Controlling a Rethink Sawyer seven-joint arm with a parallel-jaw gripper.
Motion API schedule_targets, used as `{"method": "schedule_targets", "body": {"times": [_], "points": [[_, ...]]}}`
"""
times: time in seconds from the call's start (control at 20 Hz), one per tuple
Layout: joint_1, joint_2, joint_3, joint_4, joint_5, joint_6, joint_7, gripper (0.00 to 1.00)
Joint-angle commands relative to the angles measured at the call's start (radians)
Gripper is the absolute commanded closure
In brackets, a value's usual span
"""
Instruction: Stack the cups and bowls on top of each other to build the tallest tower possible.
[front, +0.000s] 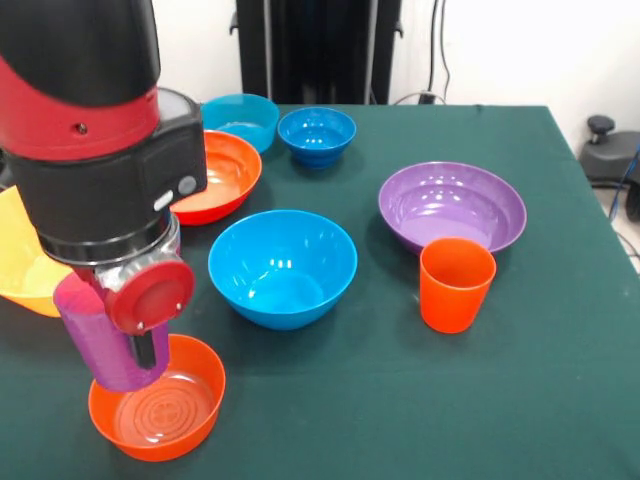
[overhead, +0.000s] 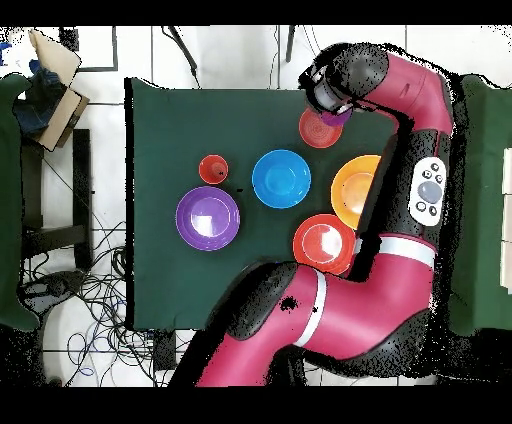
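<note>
The glossy purple plastic cup (front: 100, 340) is clamped in my gripper (front: 135, 355) over the small orange plastic bowl (front: 157, 400); next I should lower and release.

A table (front: 560, 400) covered in dark green cloth is seen against a pale wall (front: 520, 50) at the top of the front view. A black stand (front: 318, 50) is set behind it, top centre. In the overhead view, a white tiled floor (overhead: 100, 300) is shown, with cables (overhead: 90, 330) strewn at lower left and a cardboard box (overhead: 55, 85) at upper left.
</note>
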Motion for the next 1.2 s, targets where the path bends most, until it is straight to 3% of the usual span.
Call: {"method": "schedule_targets", "body": {"times": [0.05, 0.45, 0.65, 1.0, 1.2], "points": [[0.036, 0.052, 0.081, -0.124, -0.057, 0.15, -0.224, 1.0], [0.04, 0.082, 0.08, -0.178, -0.036, 0.209, -0.218, 1.0], [0.056, 0.112, 0.064, -0.168, -0.03, 0.177, -0.144, 1.0], [0.073, 0.115, 0.022, 0.015, -0.039, -0.032, -0.074, 1.0], [0.072, 0.12, 0.022, 0.067, -0.037, -0.093, -0.072, 1.0]]}}
